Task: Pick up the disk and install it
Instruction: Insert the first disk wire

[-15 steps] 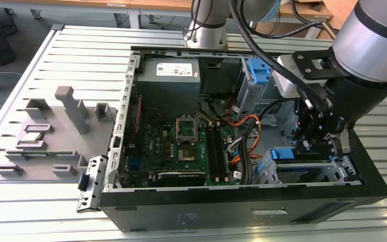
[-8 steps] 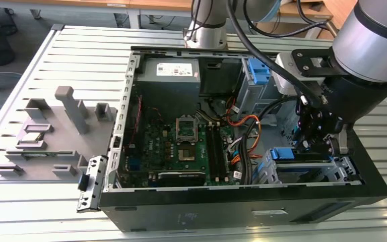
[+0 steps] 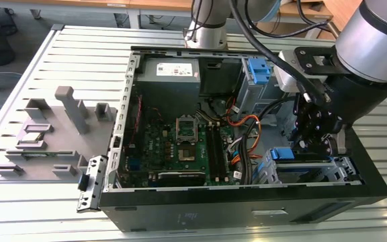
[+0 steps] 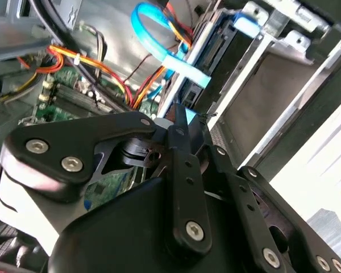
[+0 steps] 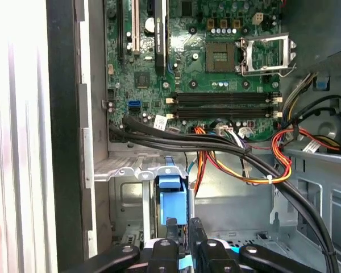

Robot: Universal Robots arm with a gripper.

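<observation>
The disk stands edge-on in the metal drive cage at the corner of the open computer case nearest the exterior view's right, its blue caddy showing. My gripper hangs straight over it. In both wrist views the black fingertips sit close together on the caddy's blue tab, but my gripper is part open, not shut on the disk. The drive's label face is hidden. The gripper is partly inside the cage opening.
Black, orange and blue cables run close beside the cage. The green motherboard fills the case floor. A lone blue bracket sits in the far bay. A grey fixture tray lies at the exterior view's left on the slatted table.
</observation>
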